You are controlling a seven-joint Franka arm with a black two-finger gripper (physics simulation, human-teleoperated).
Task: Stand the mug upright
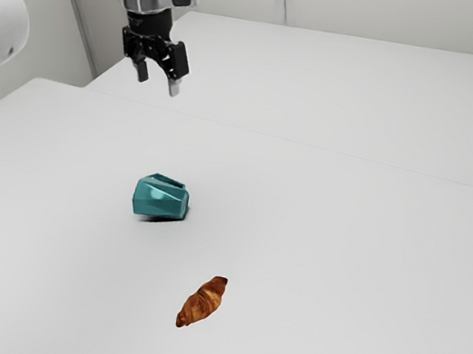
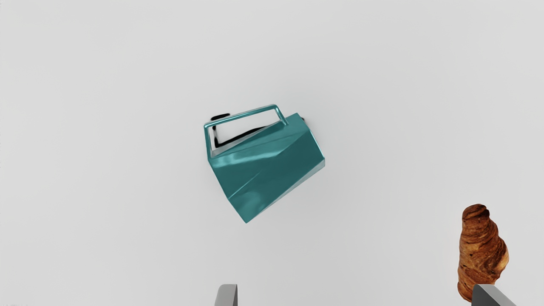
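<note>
See teal mug (image 2: 272, 165) lying on its side on white table (image 1: 343, 251) — with handle (image 2: 242, 114) on side away from fingers (image 2: 227, 296). In exterior view, find croissant (image 1: 202, 302) also on table, apart from mug, more toward that view's right. Hold black gripper (image 1: 158, 83) high above table, away from mug — with both fingers spread wide apart.

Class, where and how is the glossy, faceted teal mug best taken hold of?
Probably by the handle's long, thin bar, from above: the mug lies on its side, and the gap between bar and body should admit one finger.
</note>
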